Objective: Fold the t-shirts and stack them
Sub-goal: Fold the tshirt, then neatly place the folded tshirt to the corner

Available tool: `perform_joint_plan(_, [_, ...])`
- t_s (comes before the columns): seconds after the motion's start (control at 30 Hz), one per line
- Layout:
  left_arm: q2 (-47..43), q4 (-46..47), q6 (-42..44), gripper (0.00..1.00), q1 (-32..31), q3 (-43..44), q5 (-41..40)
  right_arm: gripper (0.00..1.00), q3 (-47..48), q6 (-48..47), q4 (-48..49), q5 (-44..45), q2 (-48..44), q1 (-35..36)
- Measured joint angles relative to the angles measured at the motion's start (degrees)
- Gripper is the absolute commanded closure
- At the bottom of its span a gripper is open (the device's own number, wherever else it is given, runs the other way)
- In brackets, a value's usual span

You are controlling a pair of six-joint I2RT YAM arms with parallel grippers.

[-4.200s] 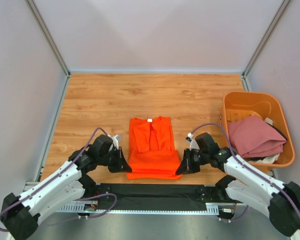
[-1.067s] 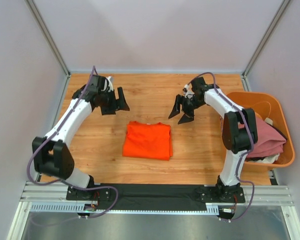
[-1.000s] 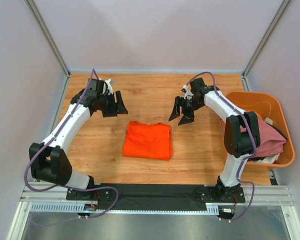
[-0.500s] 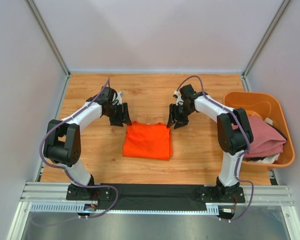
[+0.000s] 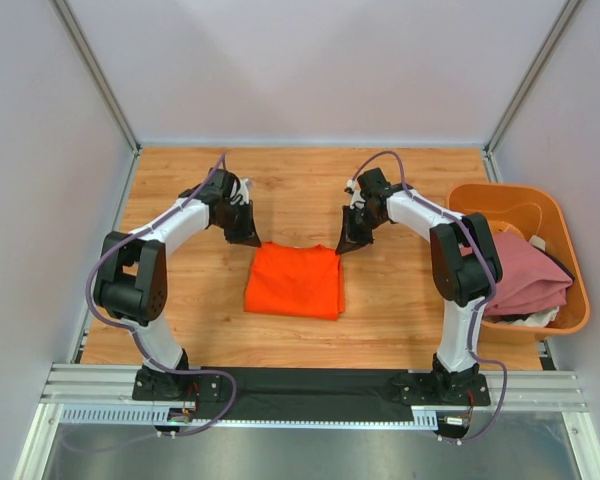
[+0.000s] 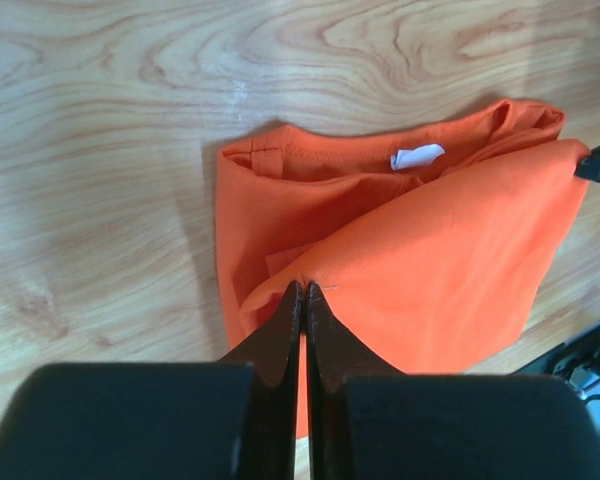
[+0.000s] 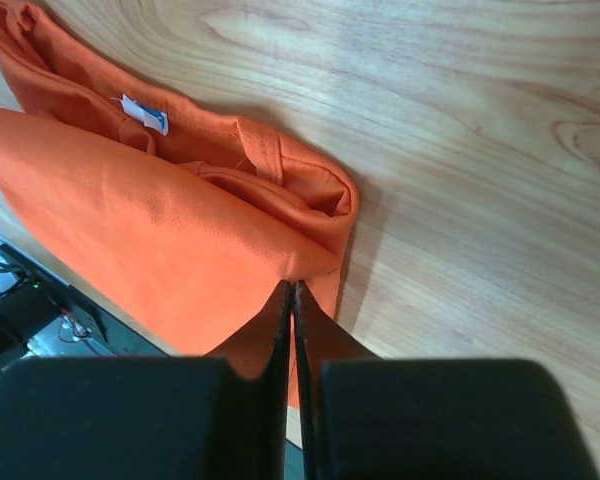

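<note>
1. From above, we saw the orange t-shirt (image 5: 294,282) lying folded at mid-table, well clear of the edges of the table (image 5: 300,185), with bare wood all round it. The left gripper (image 5: 252,240) sat at its far left corner and the right gripper (image 5: 343,246) at its far right corner. The pink t-shirt (image 5: 515,275) lay in the tub (image 5: 510,197) by the right edge, well apart
2. In the left wrist view, we saw the jaws pressed together, pinching the edge of the top layer. The collar edge and white label (image 6: 417,157) lay beyond, then open wood
3. In the right wrist view, we saw the jaws likewise closed on the top layer's corner, beside the folded side edge. Bare wood stretched away to the right
</note>
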Motion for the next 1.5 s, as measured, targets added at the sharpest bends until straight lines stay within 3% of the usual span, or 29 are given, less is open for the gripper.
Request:
perform_joint_plan(0.23, [-1.5, -3.8, -0.1, 1.0, -0.1, 0.3, -1.9, 1.0, -0.2, 2.1, -0.3, -0.2, -1.7, 0.3])
perform_joint_plan(0.53, [-8.9, -12.6, -1.1, 1.0, -0.1, 4.7, -5.2, 1.0, -0.8, 6.1, -5.2, 1.7, -15.0, 2.9])
perform_joint_plan(0.6, [-6.1, -13.0, -0.9, 1.0, 0.0, 8.9, -6.2, 1.0, 1.4, 6.8, -4.9, 1.9, -11.9, 2.3])
perform_joint_plan(0.73, [8.5, -12.0, 0.6, 1.0, 0.7, 20.7, -7.5, 0.98, 9.3, 7.5, -2.3, 2.1, 1.4, 0.4])
perform_joint_plan(0.8, [17.4, -11.7, 1.6, 0.94, 1.2, 26.3, -8.4, 0.96, 12.1, 7.5, -2.1, 1.9, 7.1, -0.7])
perform_joint_plan(0.93, [24.8, -11.0, 1.7, 0.66, 2.0, 27.6, -11.0, 0.84, 15.5, 6.8, -2.8, 2.6, 13.1, -2.8])
perform_joint_plan(0.97, [24.4, -11.1, 1.9, 0.65, 2.1, 27.6, -12.1, 0.83, 16.0, 6.5, -2.8, 2.6, 13.1, -3.2])
perform_joint_plan(1.0, [23.6, -11.0, 1.7, 0.53, 2.2, 27.6, -13.5, 0.8, 16.5, 6.2, -2.9, 2.7, 13.0, -3.7])
perform_joint_plan(1.13, [19.1, -10.8, 1.4, 0.2, 2.3, 27.9, -17.4, 0.63, 19.6, 4.3, -3.3, 3.3, 13.0, -5.3])
perform_joint_plan(1.2, [16.4, -10.6, 1.2, 0.14, 2.3, 28.1, -18.5, 0.53, 20.6, 2.8, -4.3, 4.1, 12.8, -5.8])
perform_joint_plan(1.23, [14.9, -10.7, 1.0, 0.14, 2.3, 28.1, -18.8, 0.44, 20.6, 2.1, -4.7, 4.5, 12.4, -6.0])
perform_joint_plan(1.33, [9.9, -10.3, 1.3, 0.25, 2.3, 27.0, -17.6, 0.41, 16.8, 0.4, -4.9, 4.6, 9.0, -6.3])
perform_joint_plan(1.5, [-0.5, -4.2, 1.2, 0.58, 2.3, 14.6, -8.3, 0.54, 4.8, 1.8, -3.0, -0.6, -0.7, -5.6])
